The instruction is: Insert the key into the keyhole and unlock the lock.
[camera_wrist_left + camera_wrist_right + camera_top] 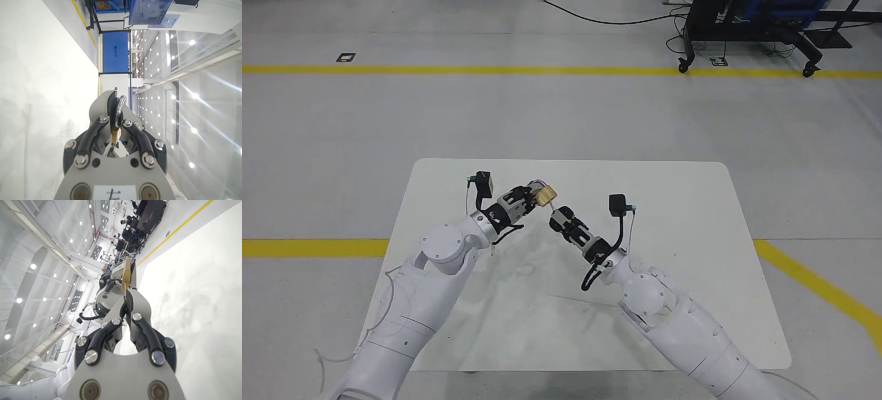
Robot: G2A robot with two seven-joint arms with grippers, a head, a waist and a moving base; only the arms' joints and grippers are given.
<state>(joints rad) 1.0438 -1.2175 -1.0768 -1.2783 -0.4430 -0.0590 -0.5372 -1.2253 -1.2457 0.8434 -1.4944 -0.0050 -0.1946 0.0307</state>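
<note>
Above the middle of the white table (662, 190), my left gripper (527, 196) is shut on a brass padlock (547, 194). In the left wrist view the lock's silver shackle (119, 108) is pinched between the fingers, with the brass body (115, 136) hanging toward the wrist. My right gripper (560, 216) is shut on a thin silver key (125, 291). The key's tip meets the underside of the padlock body (126, 273) in the right wrist view. How deep the key sits in the keyhole I cannot tell.
The two arms meet over the table's centre. Yellow floor lines (542, 70) run behind and beside the table. A dark wheeled frame (752, 30) stands far back on the right.
</note>
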